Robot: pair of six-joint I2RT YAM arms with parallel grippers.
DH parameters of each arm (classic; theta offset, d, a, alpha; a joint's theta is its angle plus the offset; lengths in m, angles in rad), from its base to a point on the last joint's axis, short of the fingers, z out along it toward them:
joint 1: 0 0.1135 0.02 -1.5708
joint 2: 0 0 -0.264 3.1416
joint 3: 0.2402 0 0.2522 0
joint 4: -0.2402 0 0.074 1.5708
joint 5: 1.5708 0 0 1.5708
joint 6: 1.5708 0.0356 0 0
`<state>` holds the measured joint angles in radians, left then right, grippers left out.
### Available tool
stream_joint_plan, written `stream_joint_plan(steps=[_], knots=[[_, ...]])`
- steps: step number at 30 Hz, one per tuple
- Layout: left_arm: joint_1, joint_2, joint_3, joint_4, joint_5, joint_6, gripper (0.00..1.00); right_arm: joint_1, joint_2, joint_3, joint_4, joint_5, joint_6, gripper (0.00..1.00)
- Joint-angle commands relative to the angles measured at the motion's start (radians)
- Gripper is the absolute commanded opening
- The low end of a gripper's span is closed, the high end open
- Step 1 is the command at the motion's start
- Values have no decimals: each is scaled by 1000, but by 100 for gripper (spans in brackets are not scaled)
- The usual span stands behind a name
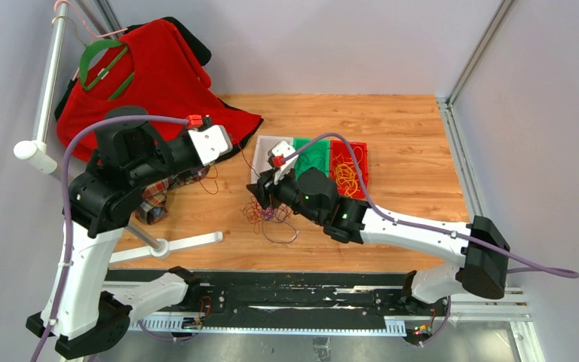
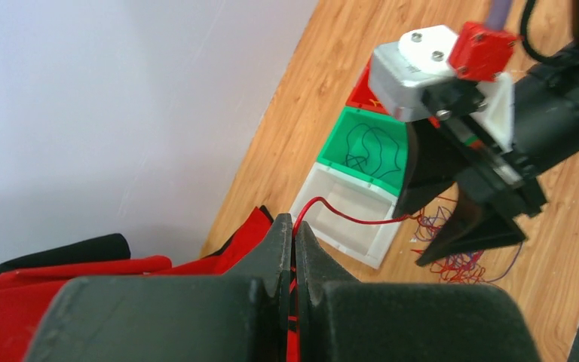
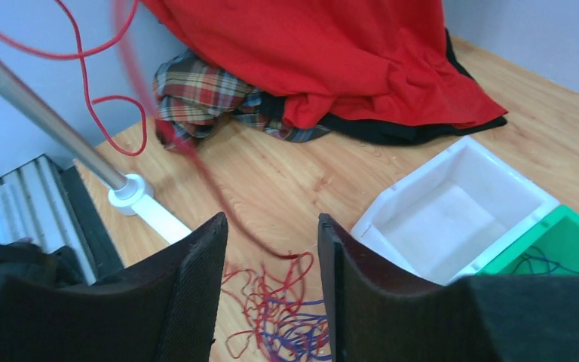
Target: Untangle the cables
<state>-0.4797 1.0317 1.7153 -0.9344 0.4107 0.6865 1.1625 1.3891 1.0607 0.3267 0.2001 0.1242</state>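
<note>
A tangle of dark red and purple cables (image 1: pixel 268 213) lies on the wooden table in front of the bins. My left gripper (image 1: pixel 231 148) is shut on one red cable (image 2: pixel 347 216), which runs in a slack curve from its fingertips (image 2: pixel 294 226) across the white bin to the tangle (image 2: pixel 452 260). My right gripper (image 1: pixel 265 197) is open and hovers well above the tangle (image 3: pixel 286 317). The pulled red cable (image 3: pixel 196 166) rises blurred to the upper left. A dark cable lies in the green bin (image 1: pixel 313 154). Yellow-orange cables lie in the red bin (image 1: pixel 349 170).
A white bin (image 1: pixel 268 151) stands left of the green one. A red shirt (image 1: pixel 158 75) on a green hanger drapes from a rack at the back left, over a plaid cloth (image 3: pixel 203 94). The rack's pole (image 3: pixel 45 124) and white foot (image 1: pixel 188 243) stand near the tangle.
</note>
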Motion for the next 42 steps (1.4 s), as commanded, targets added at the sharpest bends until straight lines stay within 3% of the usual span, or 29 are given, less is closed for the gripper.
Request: stream_joint_plan(steps=[1, 8, 16, 21, 26, 32, 42], knots=[[-8, -3, 39, -7, 42, -29, 1, -56, 43, 26, 66, 14, 35, 43], [-8, 14, 90, -7, 94, -74, 1, -88, 131, 23, 100, -67, 92, 18], [-10, 48, 166, -6, 122, -123, 0, -92, 271, 48, 150, -154, 165, 11], [-9, 83, 255, -6, 102, -133, 1, -93, 309, -31, 183, -154, 198, 4], [-9, 167, 420, 7, 19, -160, 1, -93, 299, -224, 275, -98, 250, 2], [-9, 231, 561, 149, -146, -174, 0, -92, 248, -410, 316, -15, 292, 2], [-9, 271, 585, 596, -485, -147, 1, -88, 134, -640, 341, 37, 349, 17]])
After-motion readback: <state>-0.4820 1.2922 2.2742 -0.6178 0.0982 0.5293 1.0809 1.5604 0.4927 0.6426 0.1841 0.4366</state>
